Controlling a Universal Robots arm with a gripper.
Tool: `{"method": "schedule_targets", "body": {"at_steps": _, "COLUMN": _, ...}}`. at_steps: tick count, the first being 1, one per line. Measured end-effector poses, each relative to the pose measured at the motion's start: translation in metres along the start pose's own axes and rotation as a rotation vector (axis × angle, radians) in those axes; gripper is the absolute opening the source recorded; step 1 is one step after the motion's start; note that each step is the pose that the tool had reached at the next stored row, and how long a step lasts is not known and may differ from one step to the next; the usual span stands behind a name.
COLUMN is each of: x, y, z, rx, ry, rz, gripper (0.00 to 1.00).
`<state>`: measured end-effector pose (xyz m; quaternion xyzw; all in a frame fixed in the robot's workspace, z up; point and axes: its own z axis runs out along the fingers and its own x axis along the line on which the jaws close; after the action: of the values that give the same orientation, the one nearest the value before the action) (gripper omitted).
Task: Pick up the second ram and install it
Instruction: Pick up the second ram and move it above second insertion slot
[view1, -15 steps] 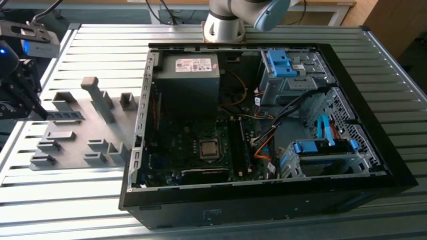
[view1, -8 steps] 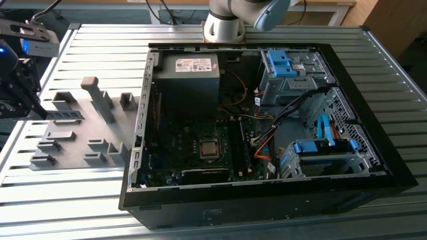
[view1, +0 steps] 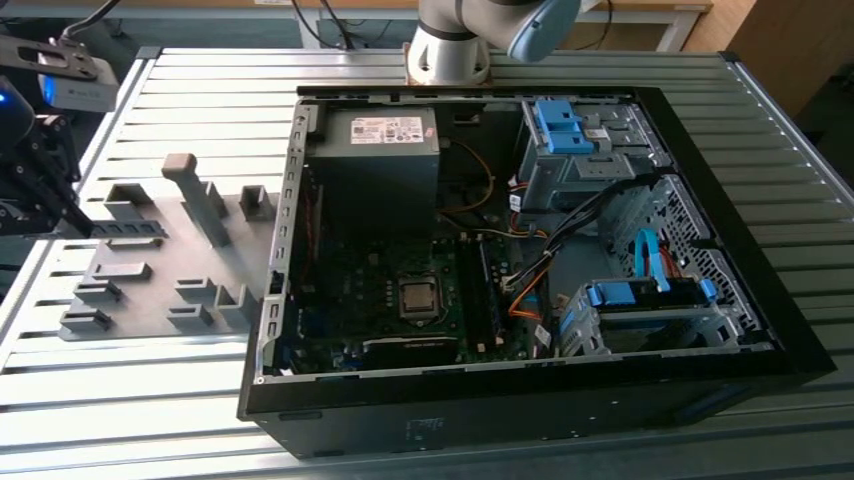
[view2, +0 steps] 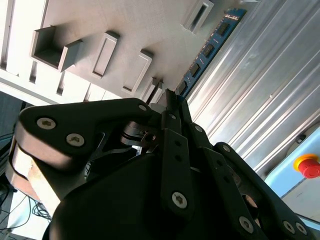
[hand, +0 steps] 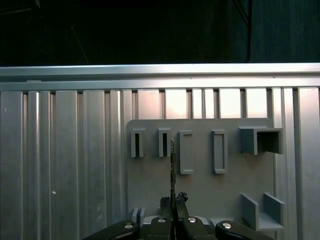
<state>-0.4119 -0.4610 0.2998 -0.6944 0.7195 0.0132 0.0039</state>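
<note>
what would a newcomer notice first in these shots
The open pc case takes the middle of the exterior view, with its board and cables bare. At that view's left, the gripper grips the ram by one end at the grey tray. In the second wrist view, the blue-green stick juts out past the fingertips.
</note>
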Motion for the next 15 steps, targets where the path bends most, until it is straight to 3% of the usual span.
{"method": "schedule_targets", "body": {"at_steps": 15, "x": -0.0001, "y": 0.0001, "z": -0.0052, "rx": -0.0001, "ry": 0.0000, "rz": 0.000, "gripper": 0.14}}
